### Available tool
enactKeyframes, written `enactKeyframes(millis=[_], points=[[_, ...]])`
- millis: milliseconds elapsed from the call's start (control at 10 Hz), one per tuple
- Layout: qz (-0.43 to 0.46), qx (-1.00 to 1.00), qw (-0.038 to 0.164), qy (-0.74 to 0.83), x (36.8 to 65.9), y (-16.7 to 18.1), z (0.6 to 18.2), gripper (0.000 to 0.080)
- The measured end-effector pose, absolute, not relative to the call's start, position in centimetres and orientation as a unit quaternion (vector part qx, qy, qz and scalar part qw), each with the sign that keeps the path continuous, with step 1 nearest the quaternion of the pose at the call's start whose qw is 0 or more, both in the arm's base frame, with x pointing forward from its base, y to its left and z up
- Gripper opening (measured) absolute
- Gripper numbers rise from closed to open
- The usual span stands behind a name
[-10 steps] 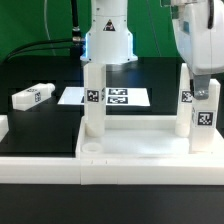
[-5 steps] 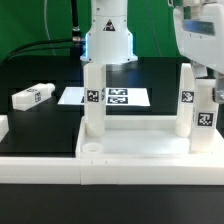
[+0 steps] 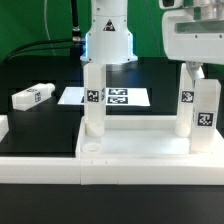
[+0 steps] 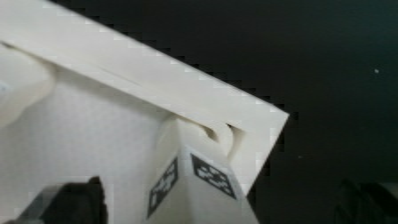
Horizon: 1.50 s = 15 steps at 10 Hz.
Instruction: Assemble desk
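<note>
The white tabletop [image 3: 130, 143] lies upside down near the table's front, and three white tagged legs stand in its corner sockets: one on the exterior view's left [image 3: 93, 100] and two on its right [image 3: 185, 108] [image 3: 206, 112]. A fourth leg [image 3: 32, 96] lies loose on the black table at the left. My gripper [image 3: 197, 67] hangs just above the front right leg, open and holding nothing. In the wrist view that leg [image 4: 199, 170] stands at the tabletop's corner [image 4: 125, 75], between my spread dark fingers [image 4: 75, 202].
The marker board [image 3: 120, 97] lies flat behind the tabletop, in front of the robot base. A low white border rail [image 3: 100, 172] runs along the front, with another piece [image 3: 4, 126] at the left. The tabletop's front left socket [image 3: 90, 147] holds no leg.
My gripper was around the front right leg's top one second ago. It has let go and turned at about the same height. The leg stays standing in its socket.
</note>
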State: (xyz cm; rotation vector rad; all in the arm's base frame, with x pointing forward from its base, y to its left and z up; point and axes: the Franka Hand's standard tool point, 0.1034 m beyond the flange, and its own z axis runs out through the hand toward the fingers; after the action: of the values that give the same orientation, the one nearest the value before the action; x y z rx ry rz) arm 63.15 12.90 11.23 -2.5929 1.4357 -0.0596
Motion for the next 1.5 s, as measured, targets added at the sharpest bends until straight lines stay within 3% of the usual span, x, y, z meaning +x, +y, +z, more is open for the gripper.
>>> enactKeyframes(millis=[200, 700, 1000, 1200, 1500], points=[[-0.03, -0.924, 0.077, 0.373, 63.3, 12.3, 11.4, 0.0648], [-0.055, -0.989, 0.026, 0.133, 63.9, 11.7, 11.6, 0.0648], [-0.057, -0.995, 0.022, 0.081, 64.0, 11.2, 11.5, 0.0604], [-0.057, -0.995, 0.022, 0.081, 64.0, 11.1, 11.5, 0.033], [-0.057, -0.993, 0.023, 0.097, 64.0, 11.1, 11.5, 0.0287]])
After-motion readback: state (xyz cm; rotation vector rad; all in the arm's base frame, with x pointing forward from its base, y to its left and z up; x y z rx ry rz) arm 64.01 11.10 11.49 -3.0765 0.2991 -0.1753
